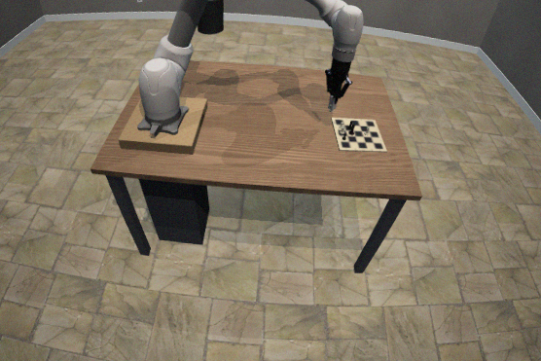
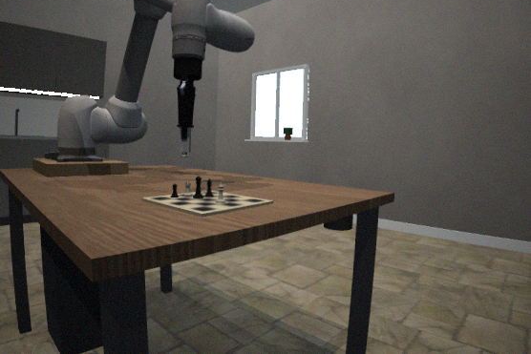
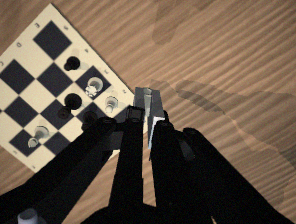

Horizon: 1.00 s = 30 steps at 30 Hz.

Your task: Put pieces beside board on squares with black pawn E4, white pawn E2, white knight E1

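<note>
The small chessboard [image 1: 359,134] lies near the table's right end and also shows in the exterior view [image 2: 207,202] and the wrist view [image 3: 55,90]. My gripper [image 1: 332,104] [image 2: 184,146] hangs well above the table, just off the board's near corner. It is shut on a thin white piece, which looks like the white knight [image 3: 148,107]. In the edge row nearest the gripper stand a black pawn [image 3: 72,63], a larger white piece [image 3: 92,87] and a white pawn [image 3: 111,103]. The last square of that row is hidden behind my fingers.
Other pieces on the board are a black piece [image 3: 73,100], a small black one [image 3: 90,117] and a white one [image 3: 37,134]. The arm's base stands on a wooden block [image 1: 162,125] at the table's left end.
</note>
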Available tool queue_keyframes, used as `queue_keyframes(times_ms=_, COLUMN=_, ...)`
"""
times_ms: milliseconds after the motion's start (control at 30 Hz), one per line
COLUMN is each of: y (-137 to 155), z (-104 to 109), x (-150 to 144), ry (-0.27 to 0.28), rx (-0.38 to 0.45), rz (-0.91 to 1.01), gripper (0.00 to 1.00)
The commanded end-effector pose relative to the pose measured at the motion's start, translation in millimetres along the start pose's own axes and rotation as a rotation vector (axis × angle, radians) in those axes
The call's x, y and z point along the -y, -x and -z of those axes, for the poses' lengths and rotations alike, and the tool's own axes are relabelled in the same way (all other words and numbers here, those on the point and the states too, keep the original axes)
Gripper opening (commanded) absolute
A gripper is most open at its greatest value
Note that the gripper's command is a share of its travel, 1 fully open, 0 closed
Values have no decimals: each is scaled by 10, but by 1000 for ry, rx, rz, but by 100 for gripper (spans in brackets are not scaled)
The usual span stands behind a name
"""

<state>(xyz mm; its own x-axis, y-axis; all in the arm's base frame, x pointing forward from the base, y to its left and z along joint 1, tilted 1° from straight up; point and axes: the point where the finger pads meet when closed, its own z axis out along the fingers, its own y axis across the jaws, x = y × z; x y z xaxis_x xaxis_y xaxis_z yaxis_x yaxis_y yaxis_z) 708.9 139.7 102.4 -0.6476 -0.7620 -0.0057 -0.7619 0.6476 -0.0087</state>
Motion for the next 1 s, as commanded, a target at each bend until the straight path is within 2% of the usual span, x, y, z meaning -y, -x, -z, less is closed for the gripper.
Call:
queue_keyframes(times_ms=0, y=0, z=12, x=0, ry=0, rx=0, rz=0, gripper=0)
queue_keyframes(times_ms=300, y=14, z=15, x=3, ry=0, rx=0, rz=16, gripper=0)
queue_keyframes(times_ms=367, y=88, z=22, x=18, ry=0, rx=0, rz=104, gripper=0)
queue_keyframes(times_ms=467, y=316, z=44, x=60, ry=0, rx=0, rz=365, gripper=0)
queue_keyframes(times_ms=500, y=406, z=52, x=75, ry=-1, rx=0, rz=410, gripper=0)
queue_keyframes(times_ms=567, y=406, z=52, x=75, ry=-1, rx=0, rz=410, gripper=0)
queue_keyframes(times_ms=600, y=492, z=59, x=87, ry=0, rx=0, rz=574, gripper=0)
queue_keyframes(times_ms=767, y=719, z=76, x=114, ry=-1, rx=-1, rz=836, gripper=0)
queue_keyframes(times_ms=967, y=721, z=76, x=114, ry=0, rx=0, rz=850, gripper=0)
